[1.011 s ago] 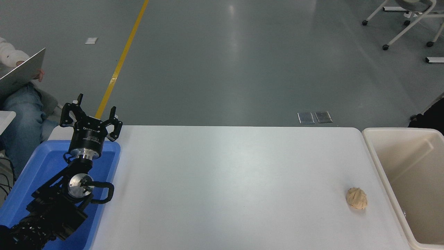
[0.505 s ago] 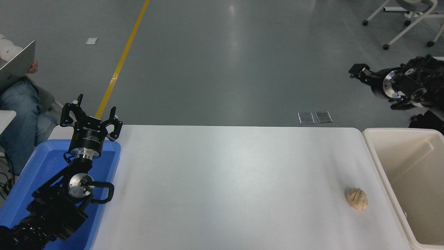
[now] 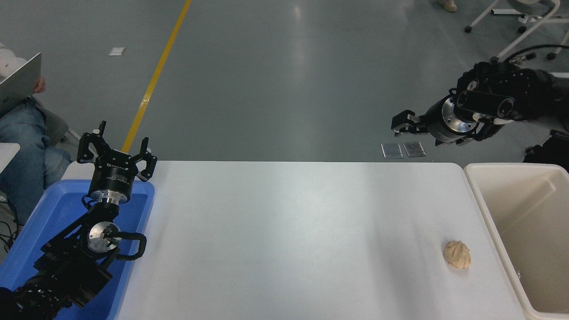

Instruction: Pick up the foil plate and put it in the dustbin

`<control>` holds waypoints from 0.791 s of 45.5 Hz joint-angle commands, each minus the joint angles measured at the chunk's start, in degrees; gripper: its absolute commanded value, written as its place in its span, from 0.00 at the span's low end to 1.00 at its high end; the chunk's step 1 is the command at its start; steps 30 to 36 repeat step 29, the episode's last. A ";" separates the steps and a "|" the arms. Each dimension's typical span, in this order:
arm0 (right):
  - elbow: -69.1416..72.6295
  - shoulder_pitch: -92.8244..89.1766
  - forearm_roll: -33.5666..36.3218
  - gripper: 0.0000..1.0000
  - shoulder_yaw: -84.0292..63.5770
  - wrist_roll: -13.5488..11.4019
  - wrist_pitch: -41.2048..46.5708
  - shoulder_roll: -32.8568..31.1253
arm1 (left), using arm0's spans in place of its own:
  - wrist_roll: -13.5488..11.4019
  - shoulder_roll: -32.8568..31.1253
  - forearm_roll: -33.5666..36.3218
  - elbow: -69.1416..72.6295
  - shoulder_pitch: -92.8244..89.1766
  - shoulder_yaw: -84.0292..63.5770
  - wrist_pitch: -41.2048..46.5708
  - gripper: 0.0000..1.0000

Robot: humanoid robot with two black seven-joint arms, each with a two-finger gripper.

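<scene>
No foil plate shows anywhere in the head view. The dustbin (image 3: 511, 166), a cream-white bin with deep walls, stands at the table's right end, and the part of its inside that I see holds nothing. My right gripper (image 3: 401, 124) hangs in the air beyond the table's far right corner, pointing left, with nothing visible in it. Seen from the side, its state is unclear. My left gripper (image 3: 117, 149) is parked open at the lower left, above the far end of a blue tray.
The shallow blue tray (image 3: 49, 209) lies at the table's left end under my left arm. A small beige wrinkly ball (image 3: 457, 254) rests on the table near the dustbin. A seated person holding a laptop (image 3: 18, 84) is at the far left. Wheeled chairs (image 3: 520, 26) stand at the back right.
My right arm came into view from the right edge and moved left and down toward the table's far right corner. The left arm has not moved. The person shifted the laptop slightly.
</scene>
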 commanded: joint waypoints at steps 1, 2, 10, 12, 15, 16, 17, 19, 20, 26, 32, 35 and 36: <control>18.56 12.69 -0.19 1.00 -3.47 -0.05 4.21 -6.05 | 0.00 0.00 0.00 -0.04 0.00 0.01 0.00 0.99; 19.52 13.48 -0.19 1.00 -3.56 -0.05 4.29 -6.76 | 0.00 0.00 0.00 0.04 0.00 0.01 0.00 0.99; 25.59 19.11 -0.28 1.00 -5.85 -0.05 5.35 -9.58 | 0.00 0.00 0.00 0.04 0.00 0.01 0.00 0.99; 26.74 20.17 -0.28 1.00 -6.29 -0.05 5.61 -9.84 | 0.00 0.00 0.00 0.04 0.00 0.01 0.00 0.99; 27.70 21.40 -0.28 1.00 -6.46 -0.05 5.88 -10.45 | 0.00 0.00 0.00 0.04 0.00 0.01 0.00 0.99; 28.14 21.84 -0.28 1.00 -6.46 -0.14 5.88 -10.54 | 0.00 0.00 0.00 0.04 0.09 0.01 0.00 0.99; 28.23 22.02 -0.28 1.00 -6.46 -0.14 5.88 -10.63 | 0.00 0.00 0.00 -0.04 0.00 0.01 0.00 0.99; 28.50 22.37 -0.28 1.00 -6.46 -0.14 5.88 -10.63 | 0.00 0.00 0.00 0.04 0.00 0.01 0.00 0.99; 28.59 22.63 -0.28 1.00 -6.46 -0.14 5.88 -10.54 | 0.00 0.00 0.00 0.04 0.00 0.01 0.00 0.99; 28.59 23.51 -0.28 1.00 -6.29 -0.14 5.96 -10.10 | 0.00 0.00 0.00 -0.05 0.00 0.01 0.00 0.99; 28.59 23.95 -0.28 1.00 -6.02 -0.14 5.97 -9.84 | 0.00 0.00 0.00 0.04 0.00 0.01 0.00 0.99; 28.59 23.95 -0.28 1.00 -6.02 -0.14 5.97 -9.84 | 0.00 0.00 0.00 0.04 0.00 0.01 0.00 0.99; 28.59 23.95 -0.28 1.00 -6.02 -0.14 5.97 -9.84 | 0.00 0.00 0.00 0.04 0.00 0.01 0.00 0.99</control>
